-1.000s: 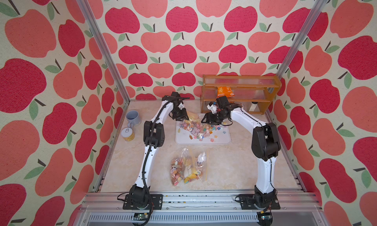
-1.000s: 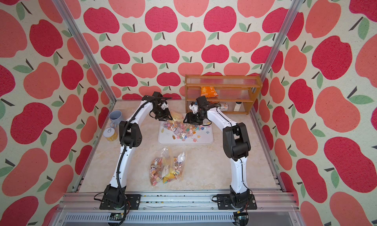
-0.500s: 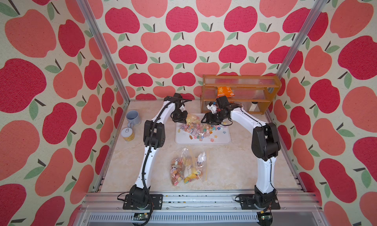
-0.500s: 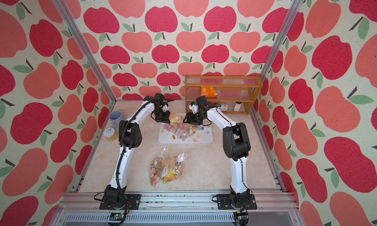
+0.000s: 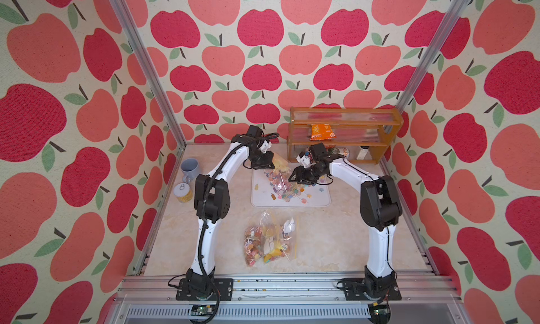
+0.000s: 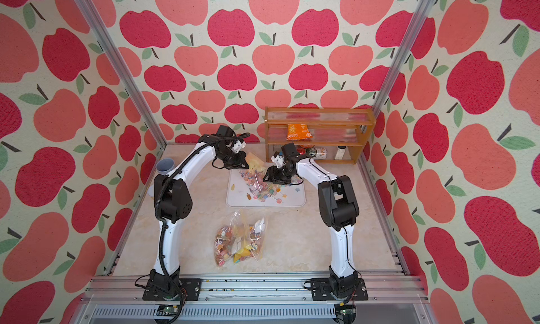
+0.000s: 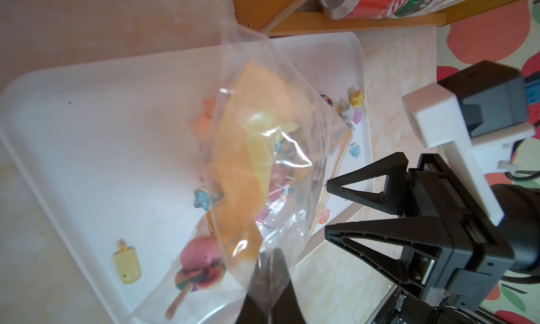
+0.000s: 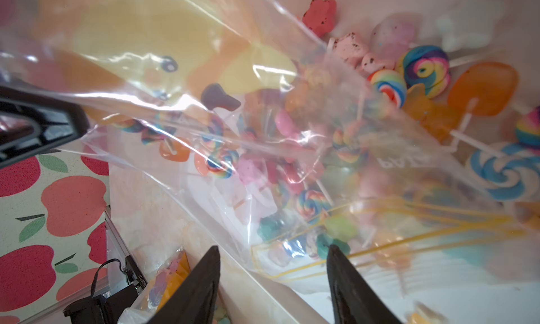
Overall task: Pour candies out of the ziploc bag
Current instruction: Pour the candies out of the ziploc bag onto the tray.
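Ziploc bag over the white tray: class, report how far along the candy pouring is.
Done: many candies lie spilled on the white tray. In hand: the left gripper is shut on the ziploc bag at a corner, holding it tilted above the tray; the right gripper stands open at its mouth. Left: lollipops and other candies inside that bag, and a second filled bag lies on the table.

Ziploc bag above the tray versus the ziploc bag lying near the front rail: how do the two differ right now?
The lifted bag hangs tilted over the white tray, pinched by the shut left gripper. The front bag lies flat on the table, untouched. Below the lifted bag, candies are spilled on the tray, while no loose ones lie around the front bag. Both bags are clear with yellow zip lines and hold multicoloured candies.
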Controlling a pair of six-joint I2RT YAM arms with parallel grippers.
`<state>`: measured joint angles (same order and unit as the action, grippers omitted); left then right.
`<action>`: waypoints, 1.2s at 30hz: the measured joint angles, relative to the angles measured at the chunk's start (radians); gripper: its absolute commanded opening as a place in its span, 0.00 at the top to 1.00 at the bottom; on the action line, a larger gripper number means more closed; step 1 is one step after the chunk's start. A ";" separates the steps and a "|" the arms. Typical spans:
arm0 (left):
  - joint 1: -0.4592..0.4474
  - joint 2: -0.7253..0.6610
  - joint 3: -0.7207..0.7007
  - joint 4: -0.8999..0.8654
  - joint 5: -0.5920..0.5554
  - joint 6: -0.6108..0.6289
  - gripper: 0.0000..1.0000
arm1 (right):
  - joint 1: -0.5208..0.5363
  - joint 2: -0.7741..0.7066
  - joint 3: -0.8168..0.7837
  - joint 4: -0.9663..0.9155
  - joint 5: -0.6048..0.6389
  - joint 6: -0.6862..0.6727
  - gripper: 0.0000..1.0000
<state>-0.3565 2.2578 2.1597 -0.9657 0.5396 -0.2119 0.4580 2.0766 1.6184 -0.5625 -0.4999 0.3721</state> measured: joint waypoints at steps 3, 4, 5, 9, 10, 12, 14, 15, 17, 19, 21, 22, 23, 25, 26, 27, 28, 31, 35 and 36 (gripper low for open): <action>-0.005 -0.001 0.005 0.007 -0.008 -0.003 1.00 | 0.000 -0.005 -0.013 0.009 -0.003 0.000 0.40; -0.010 -0.001 0.010 0.006 -0.018 -0.003 1.00 | 0.000 -0.006 -0.015 0.013 -0.006 0.000 0.40; -0.015 -0.001 0.017 0.003 -0.029 -0.002 1.00 | 0.000 -0.006 -0.016 0.015 -0.009 0.000 0.40; -0.050 -0.006 0.063 -0.011 -0.086 0.006 1.00 | 0.000 -0.009 -0.021 0.030 -0.017 0.000 0.40; -0.060 -0.008 0.079 -0.020 -0.105 0.013 1.00 | 0.000 -0.010 -0.024 0.032 -0.019 0.002 0.40; -0.078 -0.008 0.118 -0.040 -0.143 0.025 1.00 | 0.000 -0.011 -0.027 0.039 -0.024 0.003 0.40; -0.097 -0.008 0.158 -0.059 -0.184 0.034 1.00 | 0.002 -0.011 -0.027 0.041 -0.026 0.004 0.40; -0.106 -0.008 0.178 -0.068 -0.205 0.042 1.00 | 0.003 -0.011 -0.027 0.043 -0.026 0.007 0.40; -0.127 -0.008 0.209 -0.087 -0.249 0.056 1.00 | 0.006 -0.012 -0.029 0.051 -0.027 0.011 0.40; -0.148 -0.008 0.236 -0.106 -0.296 0.074 1.00 | 0.008 -0.014 -0.038 0.062 -0.031 0.016 0.40; -0.166 -0.008 0.264 -0.126 -0.336 0.085 1.00 | 0.011 -0.017 -0.047 0.070 -0.034 0.022 0.40; -0.175 -0.008 0.280 -0.138 -0.355 0.095 1.00 | 0.011 -0.018 -0.051 0.074 -0.034 0.023 0.40; -0.182 -0.008 0.296 -0.149 -0.373 0.101 1.00 | 0.011 -0.018 -0.053 0.076 -0.035 0.023 0.40; -0.200 -0.008 0.333 -0.173 -0.408 0.116 1.00 | 0.011 -0.021 -0.060 0.077 -0.037 0.027 0.40; -0.207 -0.008 0.348 -0.180 -0.423 0.124 1.00 | 0.011 -0.023 -0.061 0.077 -0.037 0.030 0.40; -0.214 -0.008 0.362 -0.187 -0.439 0.130 1.00 | 0.011 -0.024 -0.062 0.079 -0.037 0.031 0.40; -0.221 -0.008 0.373 -0.194 -0.453 0.136 1.00 | 0.011 -0.026 -0.064 0.084 -0.037 0.034 0.40; -0.237 -0.005 0.393 -0.212 -0.478 0.151 1.00 | 0.011 -0.031 -0.070 0.094 -0.038 0.038 0.40; -0.240 0.001 0.400 -0.232 -0.492 0.157 1.00 | 0.011 -0.040 -0.079 0.099 -0.041 0.041 0.40; -0.240 0.003 0.400 -0.238 -0.497 0.159 1.00 | 0.011 -0.042 -0.080 0.099 -0.041 0.041 0.40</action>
<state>-0.5964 2.2604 2.5595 -1.2034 0.0429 -0.0528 0.4694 2.0346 1.5387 -0.4637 -0.5411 0.4133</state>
